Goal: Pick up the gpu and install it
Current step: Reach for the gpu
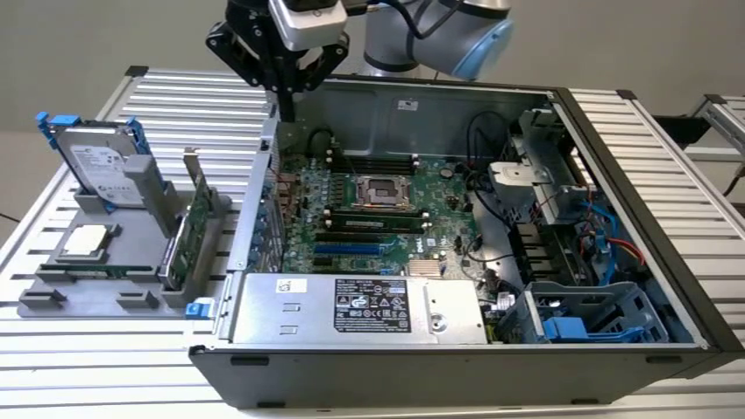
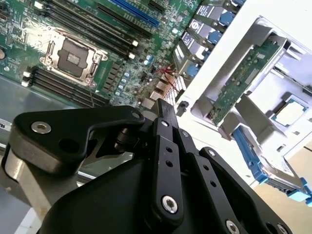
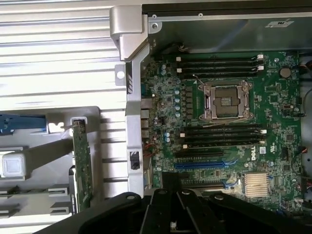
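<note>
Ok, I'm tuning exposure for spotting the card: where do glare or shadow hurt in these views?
Second wrist view: the holder around the gpu is washed out near white. First wrist view: the ribbed table glares, yet the gpu is evenly lit. Exterior view: soft even light, no hard shadows on the gpu.

Arm [image 1: 448,35]: silver-grey rounded joint housings, light blue end cap.
Wrist housing [image 1: 309,22]: pale grey box.
Gripper [image 1: 286,109]: matte black linkage bars, silver screws [image 2: 169,204], narrow tapered black fingers [image 2: 163,146].
</note>
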`<state>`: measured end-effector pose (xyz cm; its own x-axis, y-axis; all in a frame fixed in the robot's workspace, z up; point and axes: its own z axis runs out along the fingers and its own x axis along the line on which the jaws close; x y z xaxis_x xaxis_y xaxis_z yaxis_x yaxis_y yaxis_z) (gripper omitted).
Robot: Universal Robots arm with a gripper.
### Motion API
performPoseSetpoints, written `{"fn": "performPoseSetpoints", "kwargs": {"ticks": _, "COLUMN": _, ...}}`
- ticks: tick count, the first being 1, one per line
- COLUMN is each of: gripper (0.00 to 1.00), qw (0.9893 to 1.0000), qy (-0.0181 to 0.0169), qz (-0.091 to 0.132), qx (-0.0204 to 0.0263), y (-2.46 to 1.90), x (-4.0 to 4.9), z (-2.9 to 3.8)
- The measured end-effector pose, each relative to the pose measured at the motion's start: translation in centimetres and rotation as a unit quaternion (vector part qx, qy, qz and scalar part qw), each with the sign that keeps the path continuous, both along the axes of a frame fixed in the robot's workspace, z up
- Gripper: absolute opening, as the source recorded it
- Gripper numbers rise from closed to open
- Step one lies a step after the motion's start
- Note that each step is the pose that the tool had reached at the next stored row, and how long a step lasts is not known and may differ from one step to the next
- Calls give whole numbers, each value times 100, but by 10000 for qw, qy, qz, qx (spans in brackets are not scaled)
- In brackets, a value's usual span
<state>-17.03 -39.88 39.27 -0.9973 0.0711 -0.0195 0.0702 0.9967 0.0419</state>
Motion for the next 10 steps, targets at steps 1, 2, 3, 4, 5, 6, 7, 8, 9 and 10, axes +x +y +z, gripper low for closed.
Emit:
{"fn": "performPoseSetpoints", "kwargs": {"ticks": 1, "gripper": 0, "qw": 10000, "qy": 0, "qz": 0, "qx": 0, "y": 0, "x": -13, "z": 0}}
{"fn": "performPoseSetpoints", "kwargs": {"ticks": 2, "gripper": 0, "qw": 10000, "qy": 0, "qz": 0, "qx": 0, "y": 0, "x": -26, "z": 0}}
{"fn": "performPoseSetpoints", "kwargs": {"ticks": 3, "gripper": 0, "qw": 10000, "qy": 0, "qz": 0, "qx": 0, "y": 0, "x": -38, "z": 0}}
{"fn": "performPoseSetpoints", "kwargs": {"ticks": 4, "gripper": 0, "qw": 10000, "qy": 0, "qz": 1, "qx": 0, "y": 0, "x": -51, "z": 0}}
{"fn": "performPoseSetpoints", "kwargs": {"ticks": 5, "gripper": 0, "qw": 10000, "qy": 0, "qz": 0, "qx": 0, "y": 0, "x": -65, "z": 0}}
{"fn": "performPoseSetpoints", "kwargs": {"ticks": 6, "gripper": 0, "qw": 10000, "qy": 0, "qz": 0, "qx": 0, "y": 0, "x": -79, "z": 0}}
{"fn": "performPoseSetpoints", "kwargs": {"ticks": 7, "gripper": 0, "qw": 10000, "qy": 0, "qz": 0, "qx": 0, "y": 0, "x": -92, "z": 0}}
{"fn": "performPoseSetpoints", "kwargs": {"ticks": 8, "gripper": 0, "qw": 10000, "qy": 0, "qz": 0, "qx": 0, "y": 0, "x": -105, "z": 0}}
{"fn": "performPoseSetpoints", "kwargs": {"ticks": 9, "gripper": 0, "qw": 10000, "qy": 0, "qz": 0, "qx": 0, "y": 0, "x": -120, "z": 0}}
{"fn": "performPoseSetpoints", "kwargs": {"ticks": 10, "gripper": 0, "qw": 10000, "qy": 0, "qz": 0, "qx": 0, "y": 0, "x": -134, "z": 0}}
